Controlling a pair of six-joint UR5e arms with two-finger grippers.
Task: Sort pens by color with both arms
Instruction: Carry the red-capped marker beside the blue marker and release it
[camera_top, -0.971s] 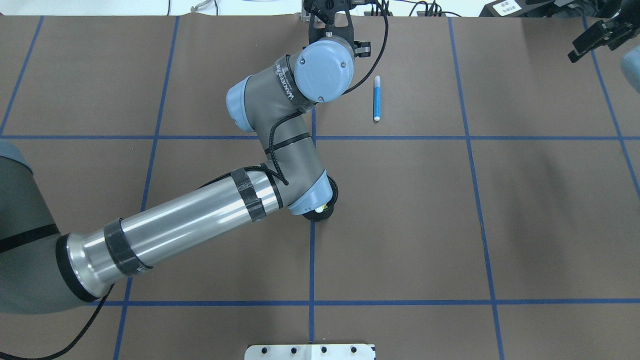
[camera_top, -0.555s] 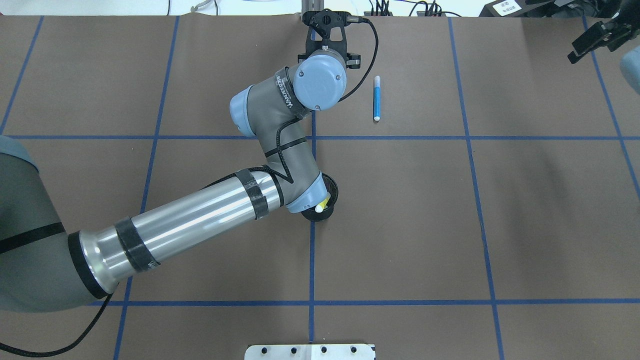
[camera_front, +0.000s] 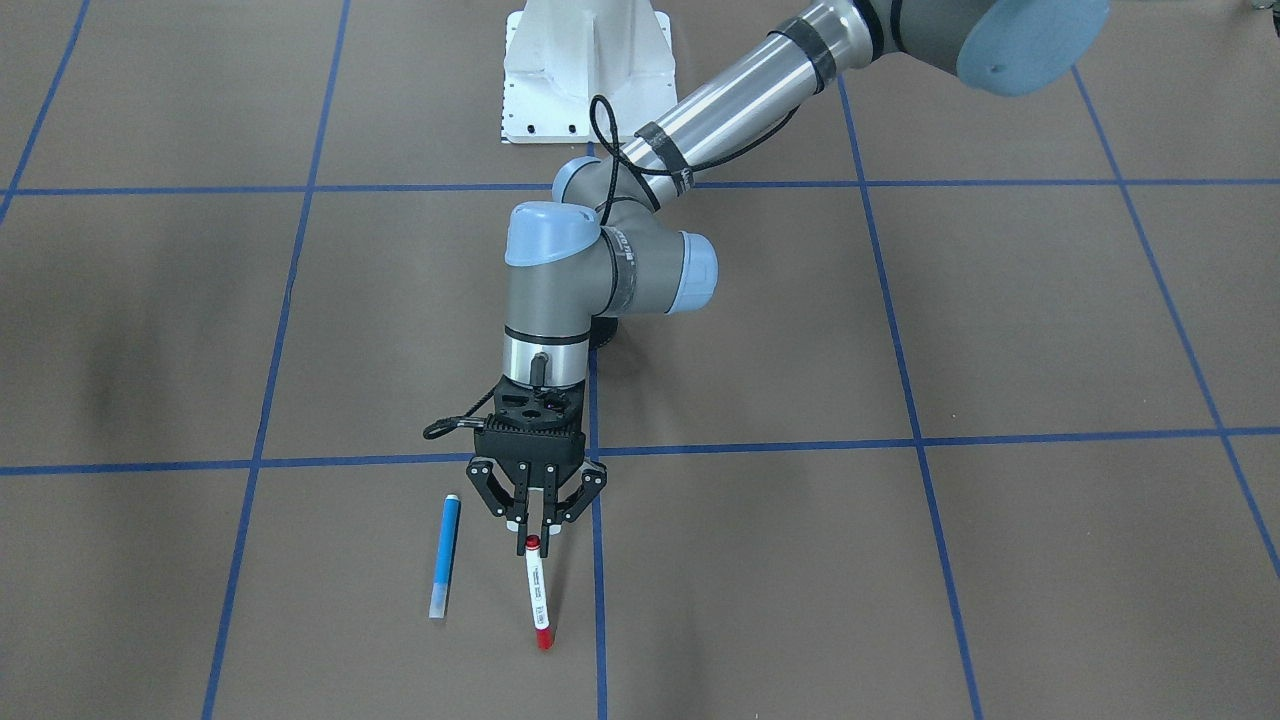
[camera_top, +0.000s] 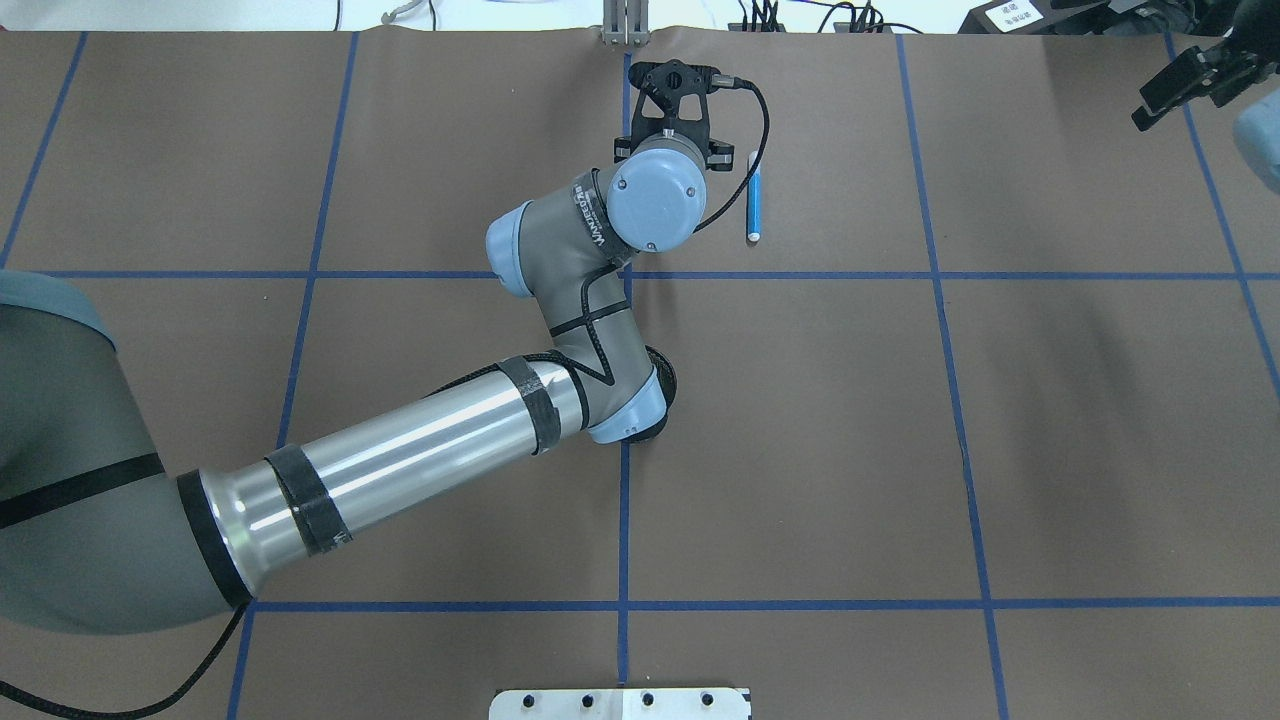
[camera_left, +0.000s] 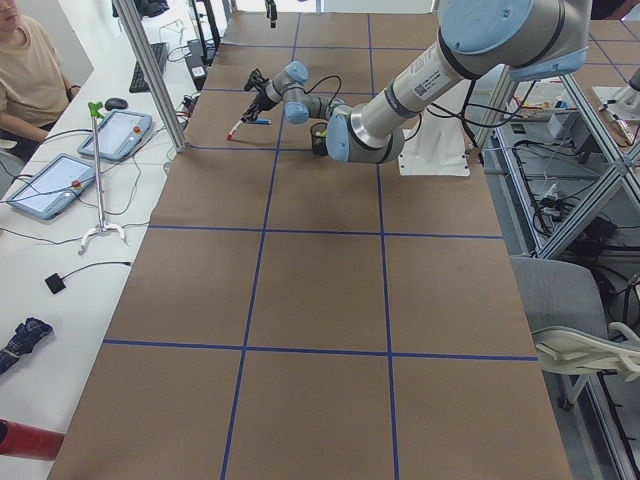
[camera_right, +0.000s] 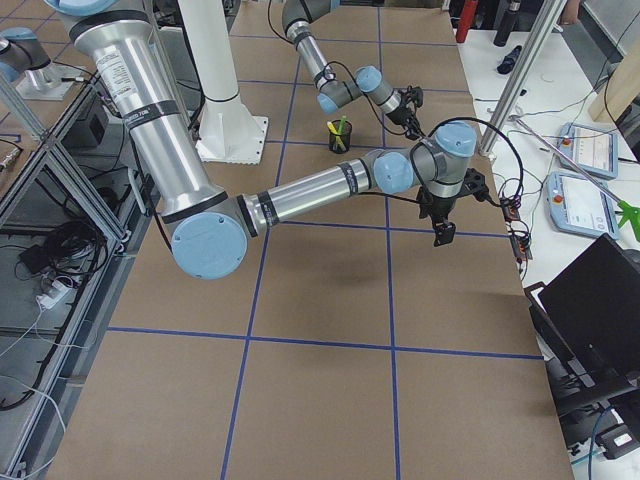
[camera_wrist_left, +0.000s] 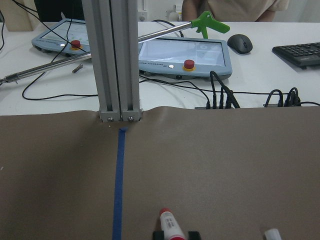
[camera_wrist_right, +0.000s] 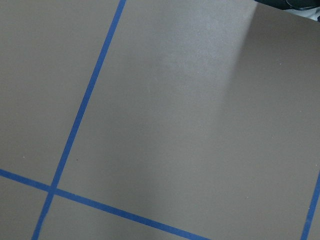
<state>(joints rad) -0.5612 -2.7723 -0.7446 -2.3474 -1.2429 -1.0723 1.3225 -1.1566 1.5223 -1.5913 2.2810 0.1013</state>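
Observation:
My left gripper (camera_front: 535, 528) is shut on the upper end of the white-barrelled pen with the red cap (camera_front: 538, 595). The pen hangs tilted, red tip down at the brown table near its far edge. It shows between the fingertips in the left wrist view (camera_wrist_left: 170, 223). The blue pen (camera_front: 445, 555) lies flat beside it, also in the overhead view (camera_top: 754, 197). Green and yellow pens (camera_right: 340, 127) stand in the black mesh cup (camera_right: 340, 137). My right gripper (camera_top: 1185, 78) hovers at the far right; its jaws are unclear.
An aluminium post (camera_wrist_left: 112, 60) stands at the table's far edge ahead of the left gripper, with operator tablets (camera_wrist_left: 180, 52) and cables behind it. The left elbow hangs over the cup (camera_top: 660, 385). The white pedestal (camera_front: 580, 70) stands at the robot's side.
The left gripper has come down toward the table. The elbow now hides the yellow pen in the cup from the overhead view.

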